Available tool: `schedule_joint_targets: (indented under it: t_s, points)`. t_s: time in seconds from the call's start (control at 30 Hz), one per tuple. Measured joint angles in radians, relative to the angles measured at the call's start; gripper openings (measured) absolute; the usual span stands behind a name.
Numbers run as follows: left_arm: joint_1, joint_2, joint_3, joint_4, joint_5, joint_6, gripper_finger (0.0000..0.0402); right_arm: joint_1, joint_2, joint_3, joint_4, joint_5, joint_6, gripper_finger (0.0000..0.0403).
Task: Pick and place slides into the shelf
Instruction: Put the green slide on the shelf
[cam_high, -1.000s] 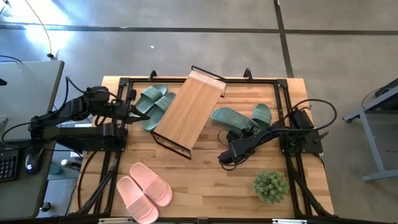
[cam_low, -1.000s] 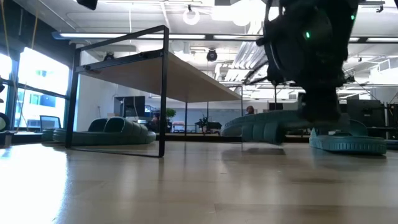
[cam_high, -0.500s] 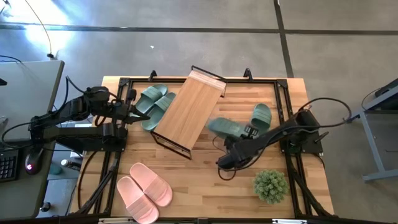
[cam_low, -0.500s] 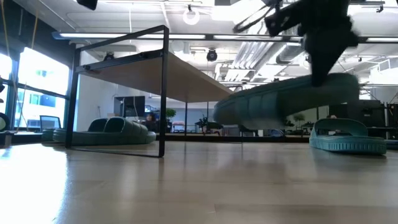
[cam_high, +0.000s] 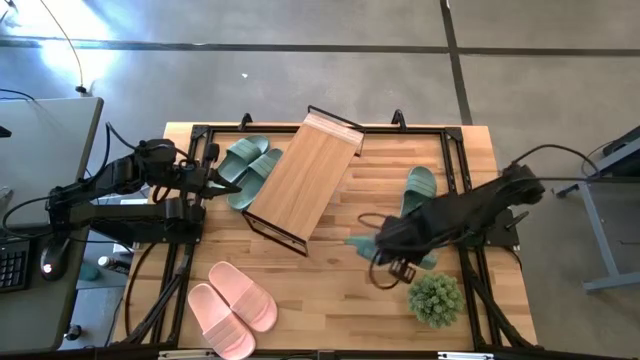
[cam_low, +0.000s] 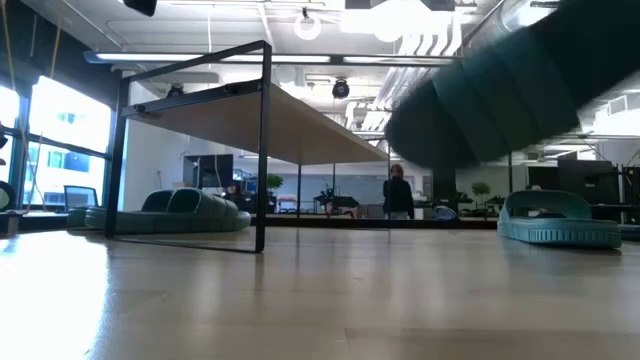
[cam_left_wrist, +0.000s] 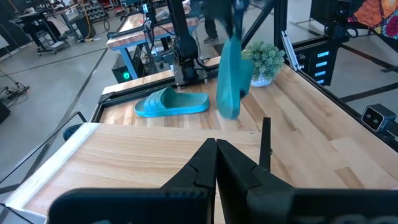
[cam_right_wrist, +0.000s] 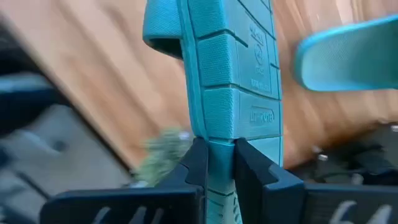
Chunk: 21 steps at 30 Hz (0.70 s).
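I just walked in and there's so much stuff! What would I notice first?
The right gripper holds a green slide in the air near the table's right side, by the potted plant. The bamboo shelf sits slanted mid-table, and a pink pair lies at the front left.

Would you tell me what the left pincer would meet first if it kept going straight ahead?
Probably the light bamboo plank top of the low shelf, lying just beyond the shut left pincer; their relative heights are unclear.
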Motion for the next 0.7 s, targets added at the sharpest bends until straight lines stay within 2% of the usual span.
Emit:
schedule_joint_targets:
  t_s: [0.1, 0.23, 0.33, 0.4, 0.53, 0.7]
  points:
    - [0.000, 0.000, 0.000, 0.000, 0.000, 0.000, 0.0001, 0.001, -0.056, 0.114, 0.022, 0.051, 0.052, 0.0022]
    - [0.000, 0.000, 0.000, 0.000, 0.000, 0.000, 0.0001, -0.024, -0.121, 0.265, 0.108, 0.172, 0.101, 0.0022]
    - [0.000, 0.000, 0.000, 0.001, 0.000, -0.001, 0.0001, -0.069, -0.154, 0.351, 0.179, 0.257, 0.098, 0.0018]
    - [0.000, 0.000, 0.000, 0.001, 0.000, -0.001, 0.0001, -0.117, -0.166, 0.396, 0.221, 0.274, 0.050, 0.0011]
    - [0.000, 0.000, 0.000, 0.001, 0.000, -0.013, 0.0001, -0.245, -0.161, 0.450, 0.311, 0.220, -0.107, 0.0000]
    - [0.000, 0.000, 0.000, 0.001, 0.000, -0.026, 0.0001, -0.449, -0.113, 0.409, 0.416, 0.008, -0.214, 0.0003]
